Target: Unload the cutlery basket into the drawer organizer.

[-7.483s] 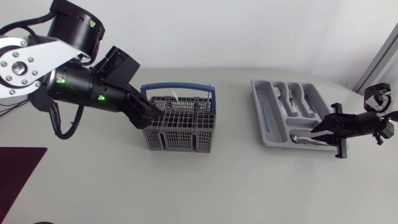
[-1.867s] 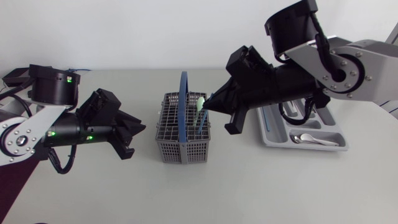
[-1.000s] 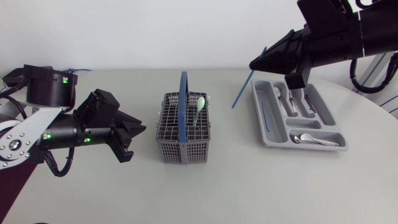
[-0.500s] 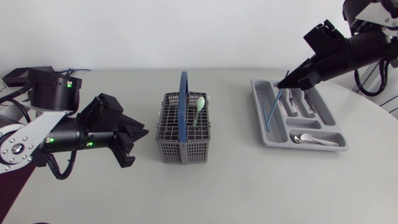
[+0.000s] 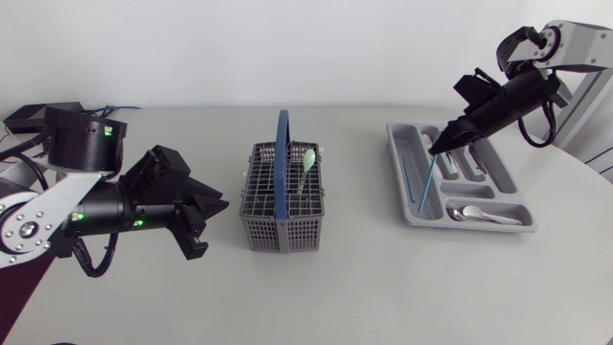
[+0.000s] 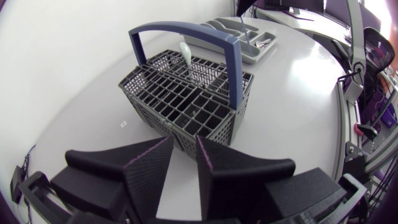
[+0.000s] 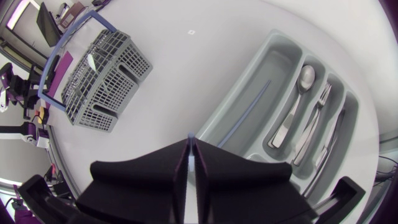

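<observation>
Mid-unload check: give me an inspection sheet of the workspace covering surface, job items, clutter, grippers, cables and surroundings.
Surface: pale grey table, with one small mark near the basket.
Job's things: cutlery basket upright with its handle up, and a green spoon standing in it. The drawer organizer holds metal cutlery and a loose blue stick in its long compartment.
Clutter: nothing seen.
Grippers: left gripper open and empty, beside the basket. Right gripper shut on a held blue stick that slants down into the organizer.
Cables: black cables on the arms and thin cables at the table's back left edge, none across the table.
Surroundings: nothing seen reaching over the table.
</observation>
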Motion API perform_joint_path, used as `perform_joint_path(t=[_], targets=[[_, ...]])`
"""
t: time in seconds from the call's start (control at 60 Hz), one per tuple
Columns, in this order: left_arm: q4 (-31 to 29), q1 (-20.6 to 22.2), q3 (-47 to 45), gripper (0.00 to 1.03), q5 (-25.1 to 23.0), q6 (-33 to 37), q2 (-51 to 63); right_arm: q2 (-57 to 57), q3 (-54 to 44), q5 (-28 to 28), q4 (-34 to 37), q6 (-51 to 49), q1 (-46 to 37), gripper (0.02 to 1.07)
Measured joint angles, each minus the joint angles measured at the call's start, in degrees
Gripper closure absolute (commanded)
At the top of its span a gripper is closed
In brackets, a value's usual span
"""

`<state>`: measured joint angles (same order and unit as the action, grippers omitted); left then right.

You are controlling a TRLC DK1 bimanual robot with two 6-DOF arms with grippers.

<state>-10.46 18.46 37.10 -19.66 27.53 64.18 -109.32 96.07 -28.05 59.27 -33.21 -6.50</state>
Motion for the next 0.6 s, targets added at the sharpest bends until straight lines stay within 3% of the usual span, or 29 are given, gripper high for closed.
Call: perform_joint_path(t=[0.2,0.4,0.45,0.6], targets=[[0.0,0.0,0.0,0.57,0.0,0.0,0.0,-4.7,1.6,0.0,-0.6,1.7,0.0,1.01],[0.0,0.0,0.0,0.57,0.0,0.0,0.0,-6.9,1.7,0.3,-8.9,5.2,0.0,1.00],[0.0,0.0,0.0,0.57,0.0,0.0,0.0,-7.0,1.7,0.7,-11.5,6.3,0.0,0.89],[0.0,0.0,0.0,0.57,0.0,0.0,0.0,-7.0,0.9,4.6,-19.1,8.5,0.0,0.31]])
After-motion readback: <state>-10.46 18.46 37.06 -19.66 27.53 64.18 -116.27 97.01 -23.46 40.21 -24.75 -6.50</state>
